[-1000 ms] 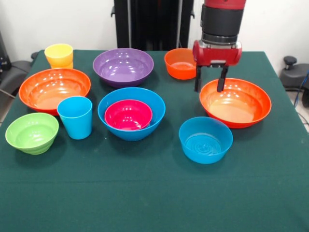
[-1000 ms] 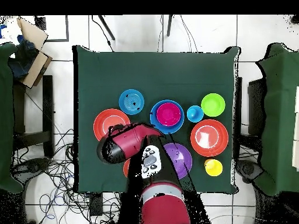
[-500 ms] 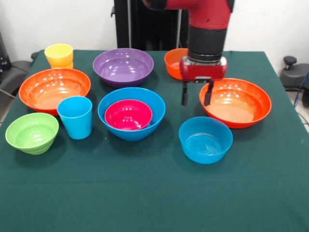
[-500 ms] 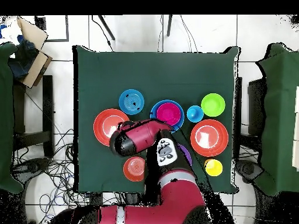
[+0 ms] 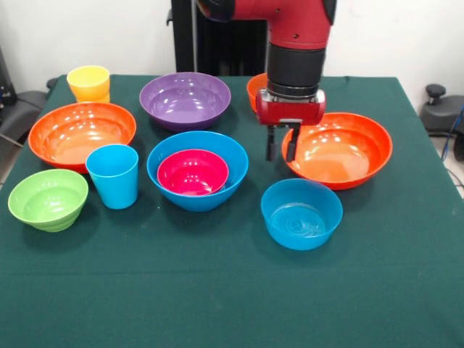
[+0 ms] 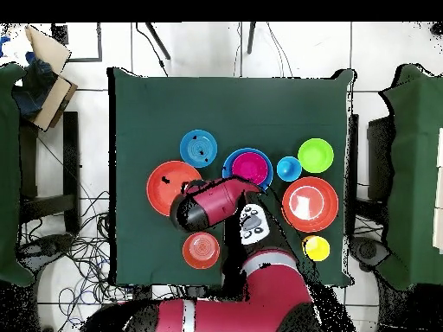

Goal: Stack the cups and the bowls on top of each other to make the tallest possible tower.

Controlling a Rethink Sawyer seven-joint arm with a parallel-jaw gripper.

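Observation:
My gripper (image 5: 280, 148) stands at the left rim of the right-hand large orange bowl (image 5: 341, 152), its fingers shut on that rim, one inside and one outside. In the overhead view the arm covers the gripper and part of this bowl (image 6: 163, 183). A medium blue bowl (image 5: 301, 214) sits just in front of it. The large blue bowl (image 5: 217, 194) at mid-table holds the magenta bowl (image 5: 192, 172). Left of it stand the blue cup (image 5: 114, 176), the lime green bowl (image 5: 47, 197), another large orange bowl (image 5: 81, 134) and the yellow cup (image 5: 88, 82).
A purple bowl (image 5: 185, 98) sits at the back, and a small orange bowl (image 5: 256, 88) is partly hidden behind the arm. From above, the small orange bowl (image 6: 201, 250) lies beside the arm, near the table edge on the robot's side.
The gripper moved left in the front view, dropped to the orange bowl's rim and narrowed its fingers onto it. That bowl and the medium blue bowl shifted slightly left.

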